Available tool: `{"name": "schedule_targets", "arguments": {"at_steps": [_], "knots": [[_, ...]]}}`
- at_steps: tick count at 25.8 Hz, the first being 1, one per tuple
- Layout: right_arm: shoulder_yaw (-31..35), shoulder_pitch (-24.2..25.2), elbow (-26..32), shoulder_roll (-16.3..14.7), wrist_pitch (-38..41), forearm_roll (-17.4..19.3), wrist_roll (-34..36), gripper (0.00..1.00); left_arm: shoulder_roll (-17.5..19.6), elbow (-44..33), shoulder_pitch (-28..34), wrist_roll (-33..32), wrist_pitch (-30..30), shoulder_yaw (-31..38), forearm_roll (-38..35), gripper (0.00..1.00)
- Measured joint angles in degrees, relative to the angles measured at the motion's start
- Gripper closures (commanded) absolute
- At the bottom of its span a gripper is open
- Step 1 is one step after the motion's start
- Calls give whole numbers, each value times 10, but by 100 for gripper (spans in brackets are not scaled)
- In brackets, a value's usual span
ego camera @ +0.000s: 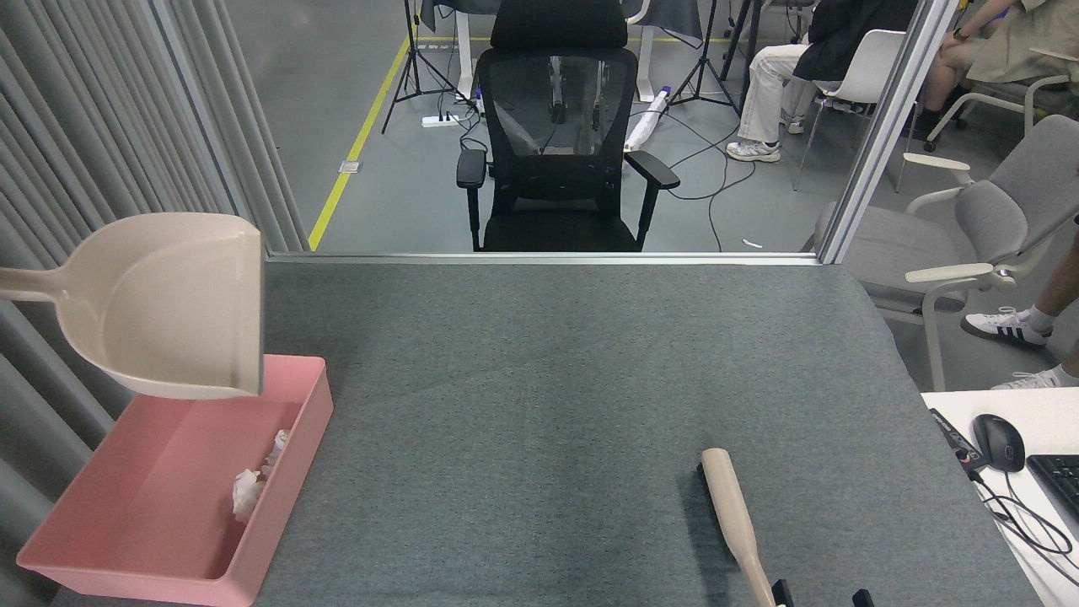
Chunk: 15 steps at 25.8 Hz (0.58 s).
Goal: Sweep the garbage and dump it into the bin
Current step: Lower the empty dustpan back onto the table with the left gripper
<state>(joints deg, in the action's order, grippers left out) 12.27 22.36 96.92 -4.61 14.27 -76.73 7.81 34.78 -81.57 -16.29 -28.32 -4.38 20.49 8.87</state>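
Already both tissue wads [253, 480] lie inside the pink bin [295, 493], against its right wall. To finish well, the empty dustpan [169, 308] (held over the bin's far end) should go down gently on the tabletop [548, 379]. Its handle leaves the left edge, so the left pincer is unseen. At the bottom edge the right pincer [818, 597] looks spread beside the brush [735, 523].

A black mesh office chair [560, 143] stood beyond the far edge of the grey felt table [573, 388]. A grey armchair [961, 228] sat to the right, near a seated person [784, 93] on a white chair. A computer mouse [999, 442] and keyboard [1064, 482] lay on a white desk [1041, 539] beside the table
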Motion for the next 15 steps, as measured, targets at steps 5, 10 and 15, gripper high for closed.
{"name": "schedule_targets", "arguments": {"at_steps": [5,10,15], "knots": [[25,0,12,-7,0,0,-5,4,-104,-100,53,9,-27,-49,-27,92],[61,-3,16,-10,-10,19,-22,4,-215,-113,96,14,22,-92,-111,92],[76,-8,17,-37,-30,66,-43,4,-299,-45,120,27,113,-124,-215,90]]}}
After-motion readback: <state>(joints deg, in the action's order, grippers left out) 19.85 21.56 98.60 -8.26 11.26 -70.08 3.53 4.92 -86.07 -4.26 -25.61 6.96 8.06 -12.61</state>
